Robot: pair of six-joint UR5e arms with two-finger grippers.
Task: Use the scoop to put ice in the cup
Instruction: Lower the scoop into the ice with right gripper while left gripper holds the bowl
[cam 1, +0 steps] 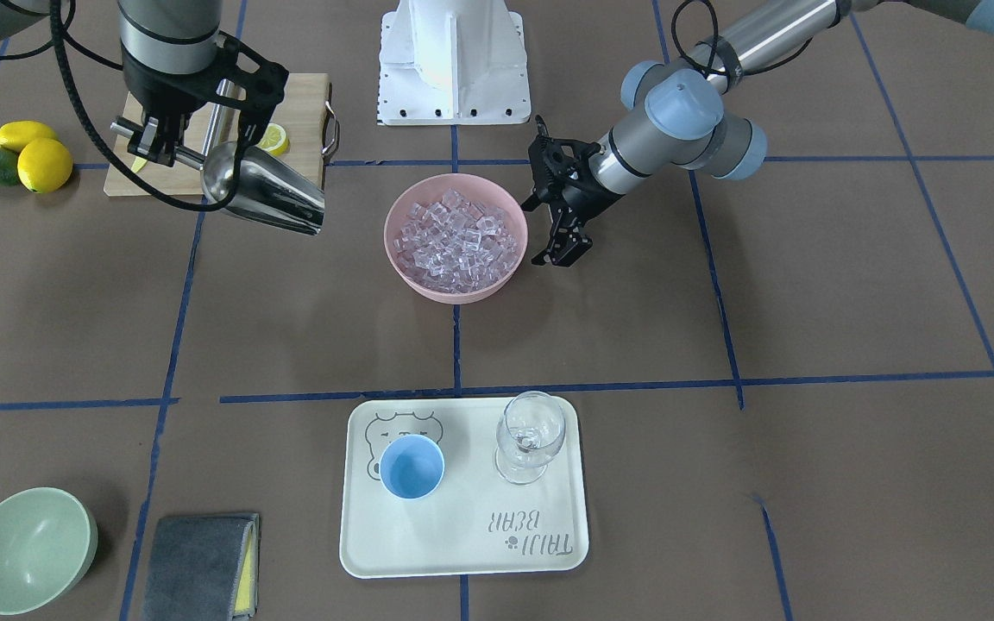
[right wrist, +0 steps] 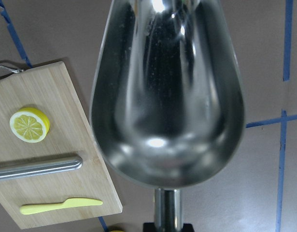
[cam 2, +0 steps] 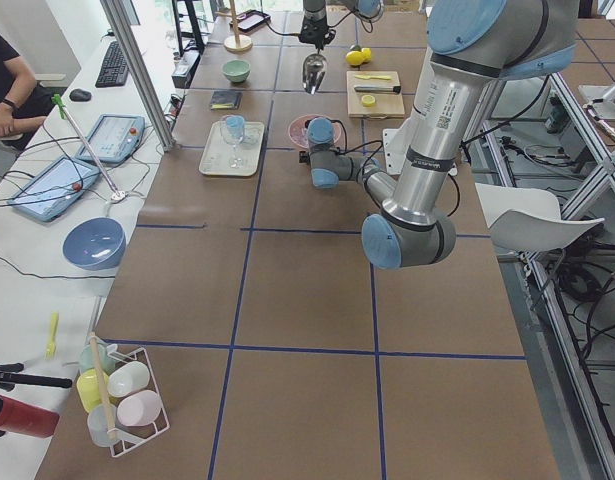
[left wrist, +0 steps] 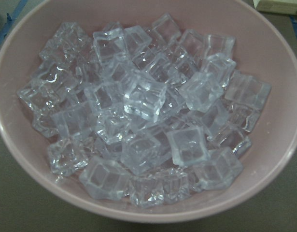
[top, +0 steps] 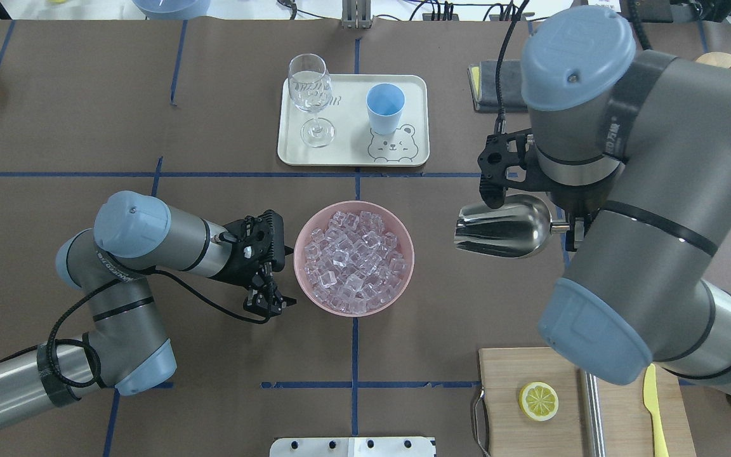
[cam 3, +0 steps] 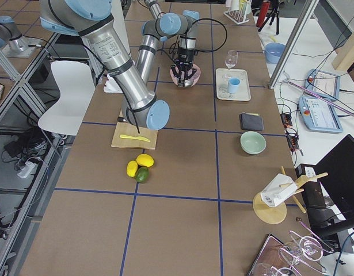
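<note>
Right gripper (cam 1: 158, 147) clamps the thin, stiff handle of the shiny steel scoop (cam 1: 268, 194); clear glassy ice cubes (cam 1: 458, 237) look slick, loose; left gripper (cam 1: 568, 252) wide open.

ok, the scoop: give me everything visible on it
The scoop is shiny stainless steel, with a deep rounded trough and a thin straight handle. The right wrist view looks straight into the trough, and it is empty. The right gripper is shut on the handle and holds the scoop in the air, to the robot's right of the pink bowl. The scoop's open mouth faces the bowl but is apart from it. Nothing else touches it.
</note>
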